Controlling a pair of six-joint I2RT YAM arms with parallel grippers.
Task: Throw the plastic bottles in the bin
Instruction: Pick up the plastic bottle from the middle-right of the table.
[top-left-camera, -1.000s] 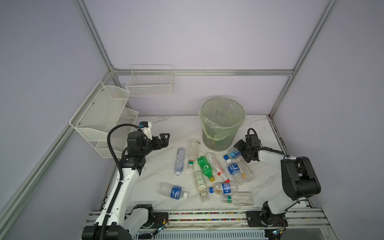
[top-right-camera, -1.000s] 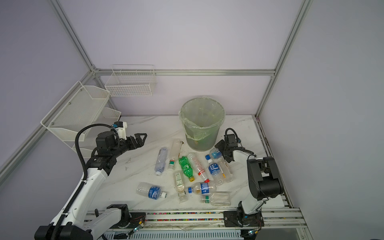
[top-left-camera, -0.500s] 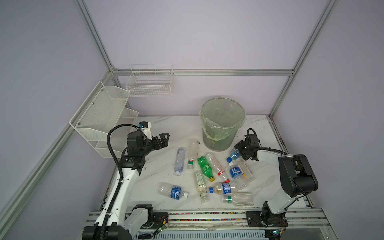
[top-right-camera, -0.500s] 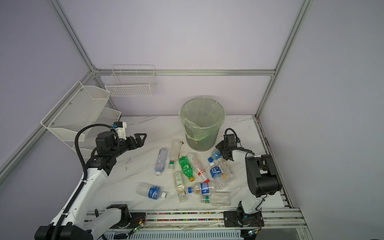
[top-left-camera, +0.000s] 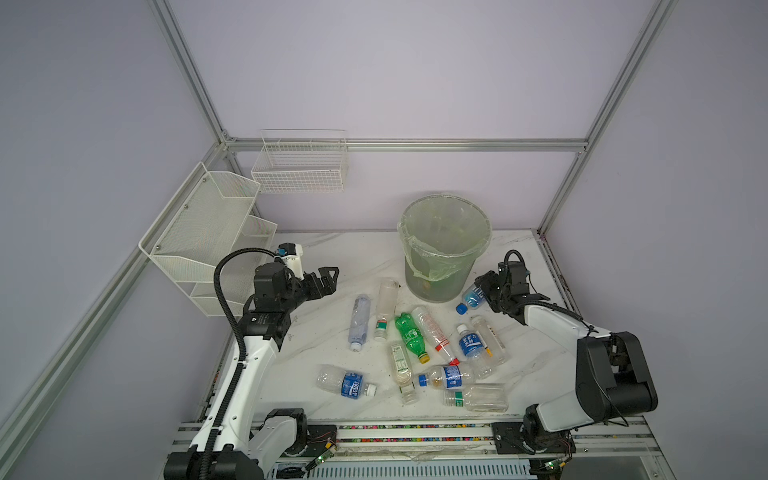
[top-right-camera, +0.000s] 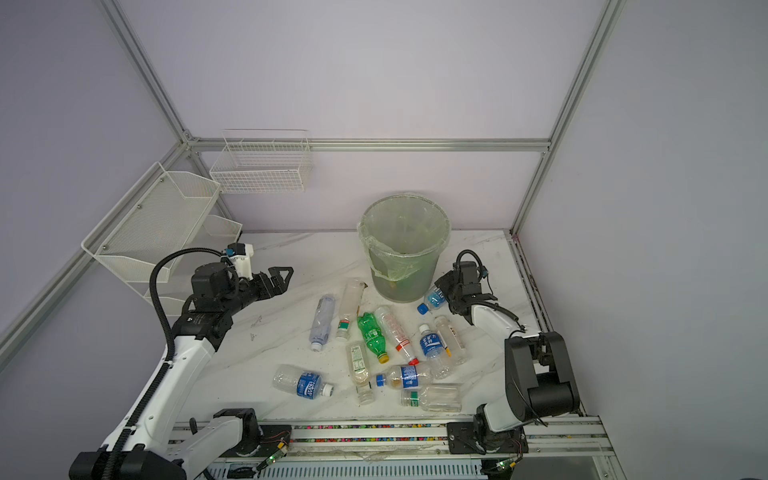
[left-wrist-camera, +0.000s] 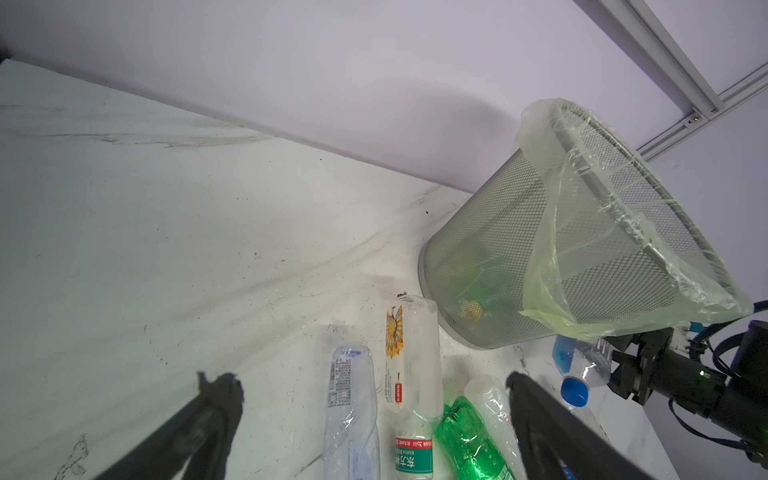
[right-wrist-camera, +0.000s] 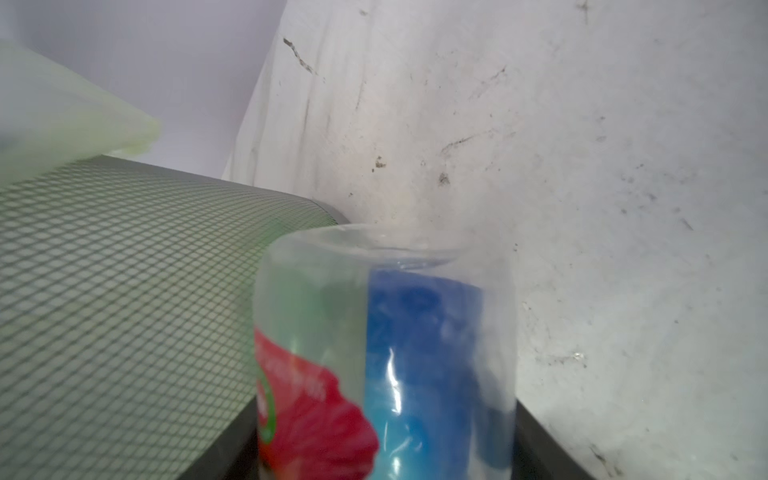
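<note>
Several plastic bottles (top-left-camera: 409, 334) lie scattered on the white marble table (top-left-camera: 316, 353) in front of the bin (top-left-camera: 440, 278), a grey mesh bucket lined with a pale green bag. My right gripper (top-left-camera: 487, 292) is shut on a clear bottle with a blue label and blue cap (top-left-camera: 471, 298), close to the bin's base on its right. The right wrist view shows that bottle (right-wrist-camera: 386, 353) between the jaws, with the bin's mesh (right-wrist-camera: 124, 291) alongside. My left gripper (top-left-camera: 328, 279) hangs open and empty above the table, left of the bottles. A crushed clear bottle (left-wrist-camera: 351, 407) lies ahead of it.
Two white wire baskets (top-left-camera: 299, 166) (top-left-camera: 208, 237) hang on the back and left walls. The metal rail (top-left-camera: 415, 432) with both arm bases runs along the table's front edge. Aluminium frame posts (top-left-camera: 557, 208) stand at the back corners.
My right gripper has closed on the blue-capped bottle and lifted it a little. The left arm has stayed still and open.
</note>
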